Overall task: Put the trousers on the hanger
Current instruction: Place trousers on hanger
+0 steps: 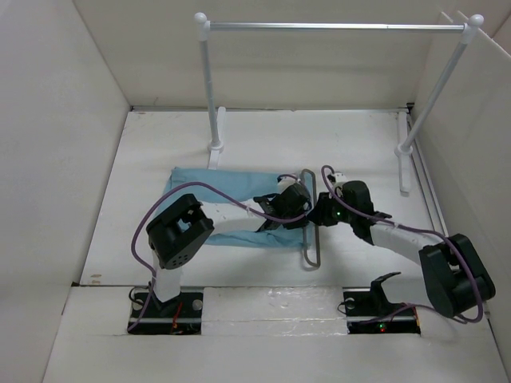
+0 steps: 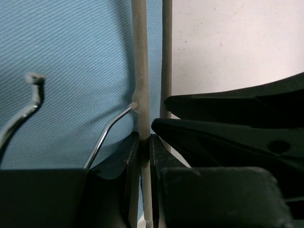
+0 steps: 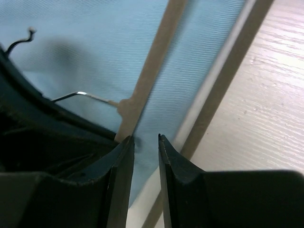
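Observation:
The light blue trousers (image 1: 209, 188) lie flat on the white table, and the thin grey hanger (image 1: 313, 246) lies across their right end. In the left wrist view my left gripper (image 2: 145, 145) is shut on the hanger's near bar (image 2: 140, 71), just below where the wire hook (image 2: 108, 130) branches off over the trousers (image 2: 71, 66). My right gripper (image 3: 146, 138) hovers beside it with its jaws a little apart and nothing between them. Blue cloth (image 3: 95, 42) and both hanger bars (image 3: 153, 66) show beneath it. In the top view the two grippers (image 1: 300, 207) (image 1: 321, 211) meet at the hanger.
A white rail (image 1: 335, 26) on two ball-topped posts stands at the back, its feet (image 1: 215, 142) (image 1: 403, 163) on the table. White walls close in on the left, right and rear. The right gripper's black fingers (image 2: 237, 121) crowd the left wrist view.

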You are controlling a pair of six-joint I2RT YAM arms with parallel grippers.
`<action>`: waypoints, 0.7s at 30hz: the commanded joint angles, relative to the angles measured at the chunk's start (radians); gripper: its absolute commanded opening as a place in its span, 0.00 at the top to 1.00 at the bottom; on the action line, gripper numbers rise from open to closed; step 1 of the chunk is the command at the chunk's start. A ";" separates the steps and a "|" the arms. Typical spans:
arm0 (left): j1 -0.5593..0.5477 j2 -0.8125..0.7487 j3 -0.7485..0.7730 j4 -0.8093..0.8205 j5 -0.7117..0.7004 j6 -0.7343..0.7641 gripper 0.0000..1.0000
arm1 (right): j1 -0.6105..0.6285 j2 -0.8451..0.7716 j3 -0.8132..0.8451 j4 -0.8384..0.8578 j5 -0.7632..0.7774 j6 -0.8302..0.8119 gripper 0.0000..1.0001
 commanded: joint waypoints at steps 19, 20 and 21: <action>0.001 -0.008 -0.010 0.001 -0.083 0.078 1.00 | 0.105 0.255 0.017 0.221 0.154 0.169 0.96; 0.001 -0.011 -0.010 -0.003 -0.088 0.081 1.00 | 0.105 0.241 0.005 0.236 0.153 0.183 1.00; 0.001 -0.017 -0.011 -0.014 -0.091 0.090 1.00 | 0.105 0.220 -0.002 0.236 0.160 0.183 1.00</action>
